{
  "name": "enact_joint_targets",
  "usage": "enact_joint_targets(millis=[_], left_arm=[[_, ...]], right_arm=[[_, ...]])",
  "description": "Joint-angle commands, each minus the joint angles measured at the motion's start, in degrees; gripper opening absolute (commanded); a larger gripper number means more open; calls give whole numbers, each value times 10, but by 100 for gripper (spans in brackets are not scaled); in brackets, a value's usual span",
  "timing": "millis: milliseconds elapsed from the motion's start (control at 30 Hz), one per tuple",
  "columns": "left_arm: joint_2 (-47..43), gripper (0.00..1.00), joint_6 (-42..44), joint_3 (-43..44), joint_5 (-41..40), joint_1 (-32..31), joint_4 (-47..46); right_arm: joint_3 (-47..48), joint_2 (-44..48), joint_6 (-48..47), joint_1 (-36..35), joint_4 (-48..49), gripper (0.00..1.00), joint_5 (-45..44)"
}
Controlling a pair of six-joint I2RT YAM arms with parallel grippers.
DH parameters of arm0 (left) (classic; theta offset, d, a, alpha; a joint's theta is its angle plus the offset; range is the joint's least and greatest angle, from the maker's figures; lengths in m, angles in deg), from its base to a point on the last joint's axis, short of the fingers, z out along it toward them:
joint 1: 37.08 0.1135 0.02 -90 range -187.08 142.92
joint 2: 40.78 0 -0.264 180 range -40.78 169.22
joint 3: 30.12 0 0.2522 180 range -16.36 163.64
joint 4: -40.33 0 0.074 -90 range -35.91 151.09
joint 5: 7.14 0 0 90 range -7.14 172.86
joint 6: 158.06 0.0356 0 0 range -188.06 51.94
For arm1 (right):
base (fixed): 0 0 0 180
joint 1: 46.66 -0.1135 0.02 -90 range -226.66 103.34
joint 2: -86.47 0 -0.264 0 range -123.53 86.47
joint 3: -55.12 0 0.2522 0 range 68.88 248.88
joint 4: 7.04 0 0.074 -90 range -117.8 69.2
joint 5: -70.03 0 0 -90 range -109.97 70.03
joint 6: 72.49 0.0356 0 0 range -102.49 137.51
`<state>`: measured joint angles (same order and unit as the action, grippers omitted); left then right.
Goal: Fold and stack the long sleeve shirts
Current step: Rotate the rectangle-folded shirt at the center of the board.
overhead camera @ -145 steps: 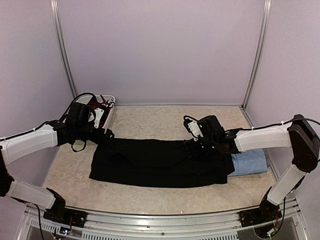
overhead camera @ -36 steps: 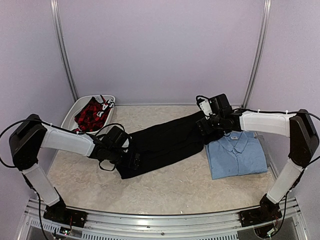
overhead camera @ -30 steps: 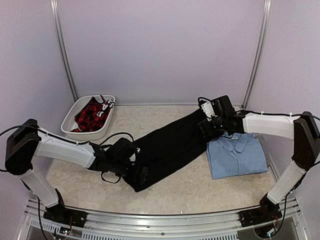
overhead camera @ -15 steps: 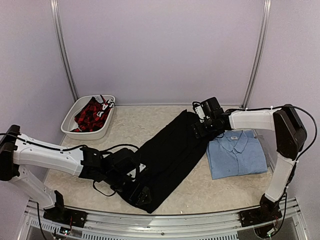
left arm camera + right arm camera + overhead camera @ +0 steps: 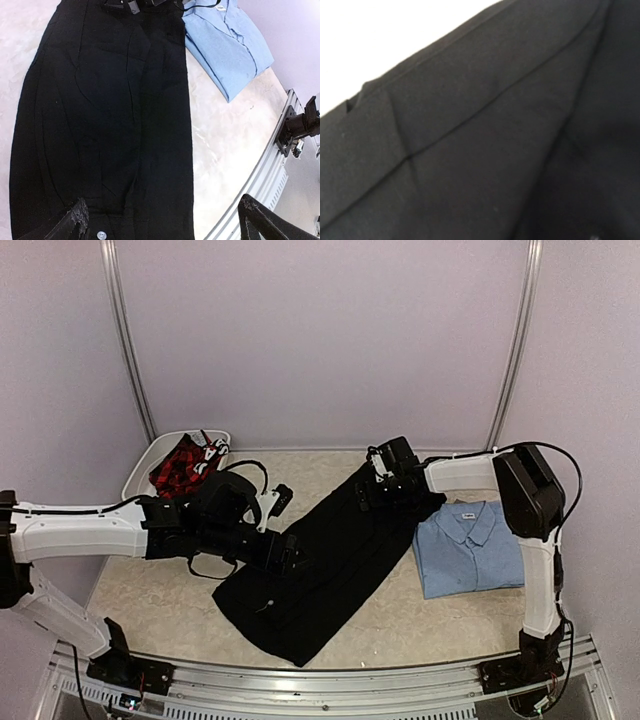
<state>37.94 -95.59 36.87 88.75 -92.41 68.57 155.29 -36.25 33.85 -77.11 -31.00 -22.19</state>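
The black shirt (image 5: pixel 320 555) lies flat in a long diagonal strip from the back middle to the table's front edge. It fills the left wrist view (image 5: pixel 110 115), with a white button showing near the bottom. My left gripper (image 5: pixel 289 547) hovers above the strip's middle, open and empty, its fingers (image 5: pixel 79 220) wide apart. My right gripper (image 5: pixel 385 485) rests on the strip's far end. Its wrist view shows black cloth (image 5: pixel 485 150) and some pale table, but its fingers are hidden. The light blue shirt (image 5: pixel 470 550) lies folded at the right, collar up, also in the left wrist view (image 5: pixel 227 45).
A white bin (image 5: pixel 140 472) holding red plaid cloth (image 5: pixel 185 462) stands at the back left. The metal front rail (image 5: pixel 330 680) runs along the near edge, close to the black shirt's near end. Purple walls enclose the table.
The black shirt swung from lying across the table to a diagonal. My left gripper dragged its end frontward, let go and rose back. My right gripper shifted the other end left, toward the back middle.
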Motion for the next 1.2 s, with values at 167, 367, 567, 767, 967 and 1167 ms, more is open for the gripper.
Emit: enact_joint_targets(millis=[167, 367, 567, 767, 967, 1167], left_arm=[[56, 99, 39, 31, -33, 15, -22], [79, 99, 16, 28, -38, 37, -19], [103, 99, 11, 18, -14, 44, -9], [150, 99, -14, -26, 36, 55, -35], [180, 99, -18, -39, 78, 46, -62], [202, 99, -14, -26, 97, 25, -60]], right_arm=[[83, -78, 76, 24, 6, 92, 103], [150, -132, 72, 24, -8, 90, 156], [265, -207, 61, 13, -63, 89, 189], [359, -267, 51, 2, -84, 88, 229], [376, -256, -6, -2, -79, 90, 219], [304, -163, -35, 16, -53, 92, 148]])
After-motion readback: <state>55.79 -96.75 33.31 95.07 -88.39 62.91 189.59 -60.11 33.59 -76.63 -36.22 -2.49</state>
